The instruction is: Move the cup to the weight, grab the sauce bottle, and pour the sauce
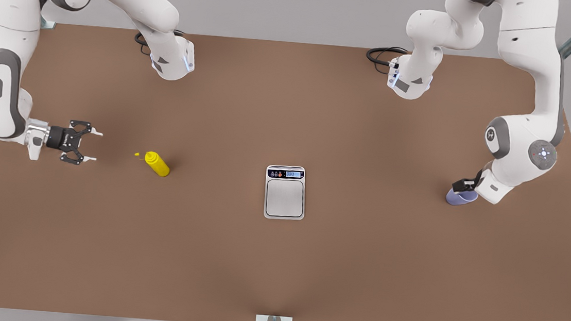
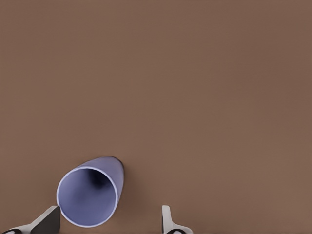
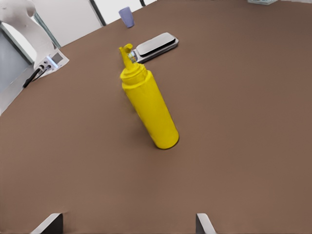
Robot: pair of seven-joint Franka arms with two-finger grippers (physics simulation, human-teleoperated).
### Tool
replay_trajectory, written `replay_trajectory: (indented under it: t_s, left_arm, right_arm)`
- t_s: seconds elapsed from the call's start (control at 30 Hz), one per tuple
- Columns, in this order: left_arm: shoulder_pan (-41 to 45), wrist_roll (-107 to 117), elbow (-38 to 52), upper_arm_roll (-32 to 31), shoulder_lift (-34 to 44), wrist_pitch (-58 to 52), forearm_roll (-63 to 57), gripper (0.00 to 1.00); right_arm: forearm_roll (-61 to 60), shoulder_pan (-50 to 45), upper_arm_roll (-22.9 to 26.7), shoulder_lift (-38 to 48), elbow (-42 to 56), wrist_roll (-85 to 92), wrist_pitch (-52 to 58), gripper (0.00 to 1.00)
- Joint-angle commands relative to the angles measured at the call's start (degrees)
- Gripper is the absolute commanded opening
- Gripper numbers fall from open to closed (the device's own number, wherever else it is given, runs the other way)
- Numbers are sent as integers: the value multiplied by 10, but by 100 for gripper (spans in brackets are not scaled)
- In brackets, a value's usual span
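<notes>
Two glossy white Franka arms [image 1: 10,53] [image 1: 531,73] with dark grey joint caps and grey side panels frame the scene. A black skeletal two-finger gripper [image 1: 89,146] with pale fingertips [image 1: 95,133] ends the arm at the frame's left. Black cables [image 1: 382,55] loop near both bases; a round lit button [image 1: 543,151] marks the arm at the frame's right.

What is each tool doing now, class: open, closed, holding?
Left tool: open, at the cup, not gripping.
Right tool: open, empty, facing the bottle.
</notes>
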State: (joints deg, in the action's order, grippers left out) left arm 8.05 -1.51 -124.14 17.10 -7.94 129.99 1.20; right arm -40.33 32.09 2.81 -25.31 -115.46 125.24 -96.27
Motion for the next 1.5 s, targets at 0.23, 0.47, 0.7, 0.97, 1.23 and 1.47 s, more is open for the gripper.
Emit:
replay_trajectory:
  t_s: [0.23, 0.47, 0.7, 0.97, 1.23, 1.47]
  left_arm:
    - [9, 5, -20, -2, -56, 96, 0, 100]
    - [9, 7, -70, -2, -59, 149, 3, 95]
    - [9, 7, -77, -2, -81, 171, 3, 73]
    - [9, 5, -76, 0, -90, 171, 3, 32]
    - [9, -1, -76, 0, -87, 170, -1, 21]
    - [9, -1, -76, 0, -86, 171, -1, 21]
  right_arm:
    - [-82, -10, -4, -20, -77, 134, -73, 100]
    - [-151, -41, -35, -27, -97, 144, -106, 100]
    - [-171, -59, -35, -53, -97, 189, -101, 100]
    - [-205, -62, -47, -65, -97, 217, -103, 100]
    - [-225, -85, -54, -77, -97, 217, -107, 100]
    - [-255, -116, -55, -85, -93, 217, -116, 100]
